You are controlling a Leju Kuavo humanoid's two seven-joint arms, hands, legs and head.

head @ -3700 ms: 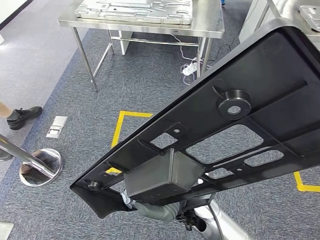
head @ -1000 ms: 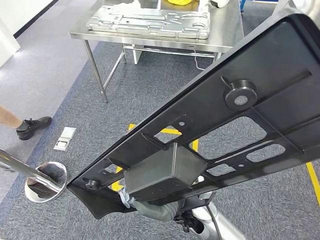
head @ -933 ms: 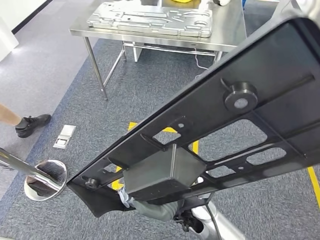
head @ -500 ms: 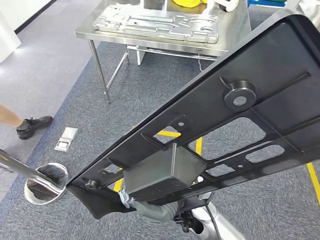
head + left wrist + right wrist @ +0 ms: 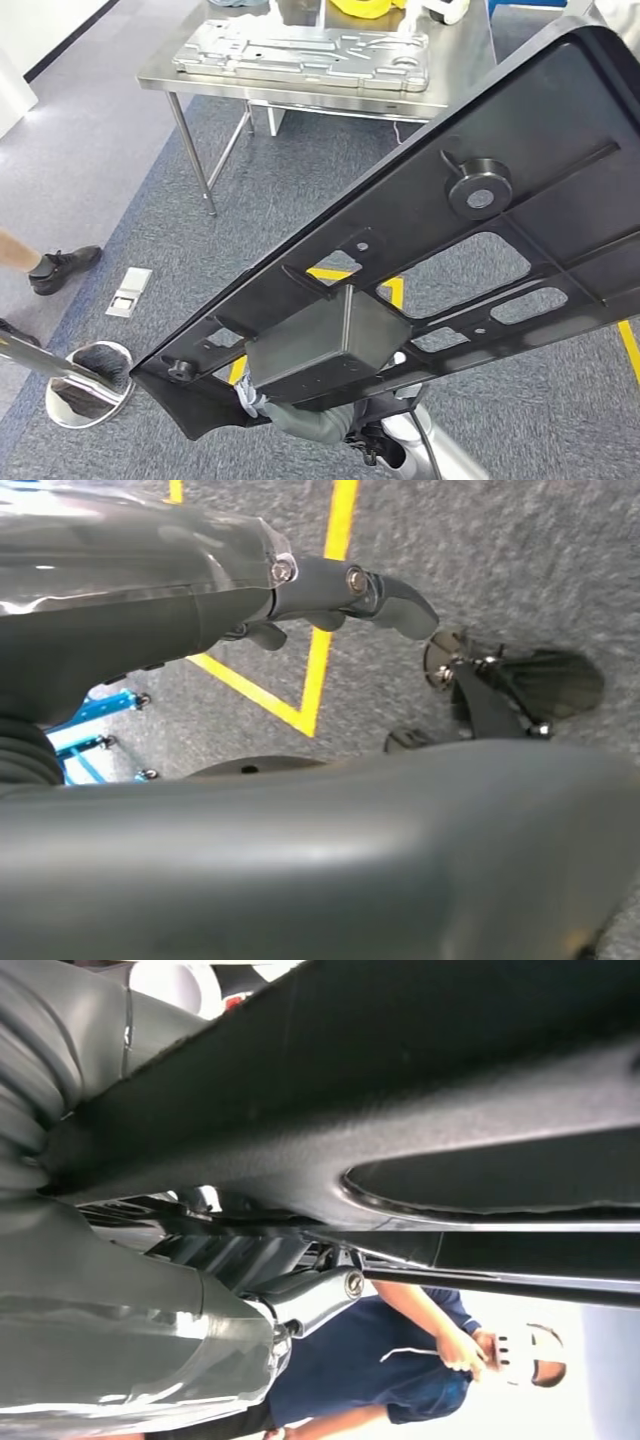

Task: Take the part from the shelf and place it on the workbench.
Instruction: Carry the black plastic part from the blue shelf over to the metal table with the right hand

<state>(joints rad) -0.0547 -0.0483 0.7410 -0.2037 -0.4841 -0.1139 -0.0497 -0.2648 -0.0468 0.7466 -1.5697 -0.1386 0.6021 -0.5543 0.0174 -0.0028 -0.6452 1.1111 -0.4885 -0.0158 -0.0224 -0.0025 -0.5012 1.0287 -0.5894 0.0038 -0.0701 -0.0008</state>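
Carrying a large black moulded plastic part (image 5: 468, 230) tilted above grey carpet, well short of the steel surface (image 5: 423, 95) bearing a stamped metal panel (image 5: 302, 50), left hand (image 5: 226, 600) and right hand (image 5: 151, 1340) beneath the part, grips unclear, no legible writing

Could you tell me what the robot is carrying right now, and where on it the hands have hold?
A large black panel, carried tilted above the carpet. Both hands grip it from underneath, the right hand at its underside; the exact grip points are hidden.
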